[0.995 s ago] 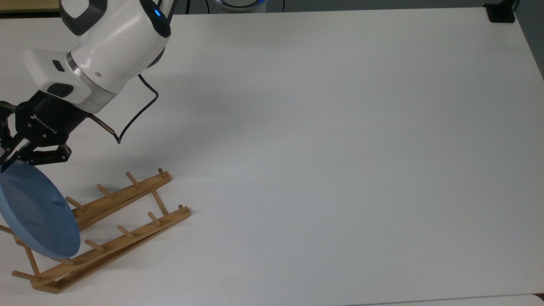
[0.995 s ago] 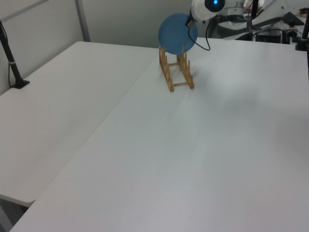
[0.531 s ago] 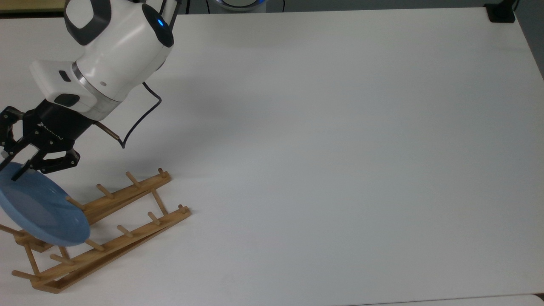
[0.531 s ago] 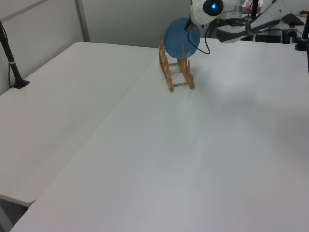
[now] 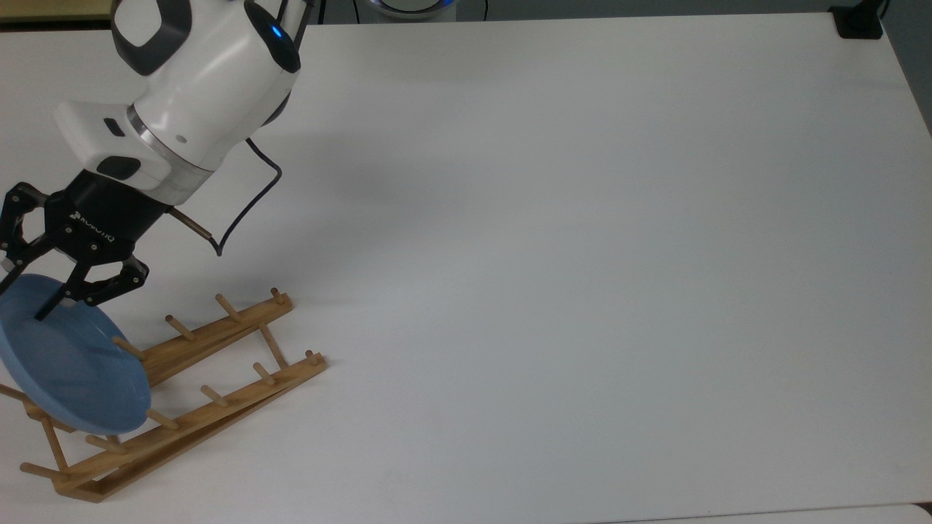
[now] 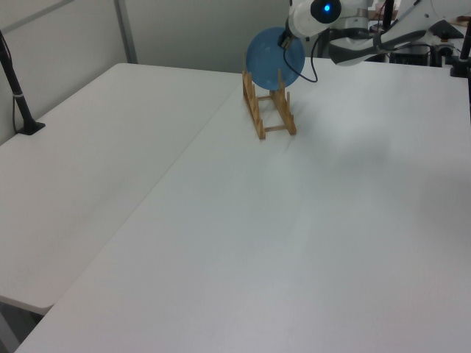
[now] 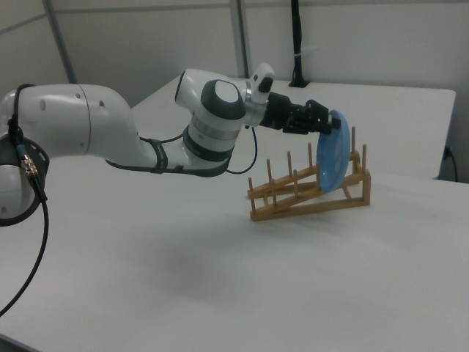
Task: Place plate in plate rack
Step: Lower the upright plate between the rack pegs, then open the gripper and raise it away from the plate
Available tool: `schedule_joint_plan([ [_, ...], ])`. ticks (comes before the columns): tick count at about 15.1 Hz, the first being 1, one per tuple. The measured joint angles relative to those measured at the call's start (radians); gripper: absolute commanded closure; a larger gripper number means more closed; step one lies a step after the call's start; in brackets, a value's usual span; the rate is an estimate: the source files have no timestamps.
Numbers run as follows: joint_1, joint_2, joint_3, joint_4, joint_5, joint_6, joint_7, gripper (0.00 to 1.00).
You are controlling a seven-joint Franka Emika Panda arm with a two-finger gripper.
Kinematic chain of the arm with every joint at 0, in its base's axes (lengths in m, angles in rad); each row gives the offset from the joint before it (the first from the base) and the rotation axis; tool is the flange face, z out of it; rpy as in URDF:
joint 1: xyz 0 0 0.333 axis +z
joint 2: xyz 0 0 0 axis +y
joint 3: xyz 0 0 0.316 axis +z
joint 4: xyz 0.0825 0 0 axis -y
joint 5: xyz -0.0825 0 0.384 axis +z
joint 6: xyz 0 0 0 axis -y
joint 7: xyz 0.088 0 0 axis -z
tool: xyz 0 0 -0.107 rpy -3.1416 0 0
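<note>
Top view, far left of the frame: white lettering on the gripper [image 5: 25,298] body reads roughly "ROBOTIQ". Its fingers are spread apart, straddling the upper rim of the plate [image 5: 69,364], gripping nothing firmly. Right view shows the plate standing tilted between pegs at the plate rack's [image 7: 311,192] raised end, on the table [image 5: 582,255].

Your arm reaches in from the top view's far left, wrist angled down toward the near left. Your gripper [image 5: 22,295] has its black fingers [image 5: 52,304] spread apart; in the right view it [image 7: 322,123] points right.
</note>
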Motion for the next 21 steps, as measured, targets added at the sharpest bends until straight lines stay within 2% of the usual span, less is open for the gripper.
schedule_joint_plan([
  [1,0.001,-0.002,0.001,0.002,0.004,0.0,0.0,0.6],
  [2,0.002,-0.004,0.002,0.003,0.009,0.0,0.001,0.56],
  [4,0.003,-0.01,0.012,0.009,0.038,0.002,0.006,0.32],
  [5,0.005,-0.018,0.019,0.015,0.07,0.004,0.007,0.3],
  [6,0.008,-0.034,0.033,0.02,0.118,0.005,0.008,0.25],
  [8,0.016,-0.082,0.074,0.016,0.227,0.005,0.006,0.0],
  [11,0.034,-0.167,0.166,-0.032,0.365,-0.081,0.005,0.0],
  [14,0.047,-0.255,0.267,-0.102,0.514,-0.265,0.005,0.0],
  [16,0.053,-0.316,0.321,-0.156,0.641,-0.406,-0.025,0.0],
  [19,0.056,-0.403,0.37,-0.218,0.844,-0.647,-0.175,0.0],
  [21,0.056,-0.458,0.38,-0.254,0.913,-0.786,-0.295,0.0],
])
